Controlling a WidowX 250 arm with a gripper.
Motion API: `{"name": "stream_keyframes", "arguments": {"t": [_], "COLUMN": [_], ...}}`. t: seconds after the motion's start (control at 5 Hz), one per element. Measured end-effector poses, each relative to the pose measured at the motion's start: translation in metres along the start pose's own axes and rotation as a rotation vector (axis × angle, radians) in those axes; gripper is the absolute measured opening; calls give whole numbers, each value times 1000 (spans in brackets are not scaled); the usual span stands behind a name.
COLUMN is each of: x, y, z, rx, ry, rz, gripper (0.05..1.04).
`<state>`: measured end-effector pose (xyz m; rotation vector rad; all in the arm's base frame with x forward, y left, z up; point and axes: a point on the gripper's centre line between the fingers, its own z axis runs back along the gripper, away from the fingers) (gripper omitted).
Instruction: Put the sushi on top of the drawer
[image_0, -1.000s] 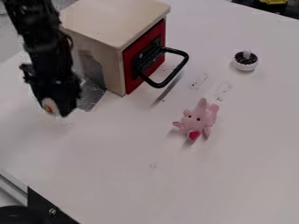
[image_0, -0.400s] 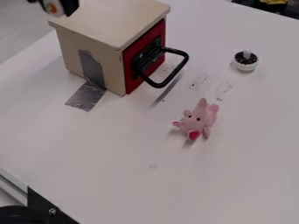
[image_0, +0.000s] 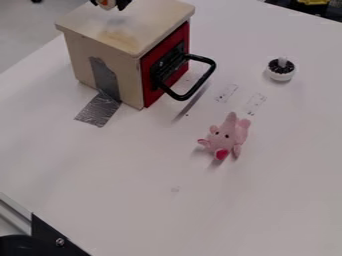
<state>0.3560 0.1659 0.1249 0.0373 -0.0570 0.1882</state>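
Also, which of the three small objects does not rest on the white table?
The white-and-orange sushi, held in the black gripper; the pink plush toy and the round black-and-white object both rest on the table.

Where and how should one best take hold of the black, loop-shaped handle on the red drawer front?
Probably at the outer bar of the black handle, coming from above, with one finger inside the loop: the bar stands out from the red front, and an open gap lies behind it.
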Motion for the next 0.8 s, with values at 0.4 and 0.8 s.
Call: {"name": "stream_keyframes", "arguments": {"t": [0.4, 0.8], "x": [18, 6], "y": [-19, -24], "z": [10, 31], "rx": [25, 17], "ry": [10, 7], "rz": [-48, -85], "gripper": [1000, 1000]}}
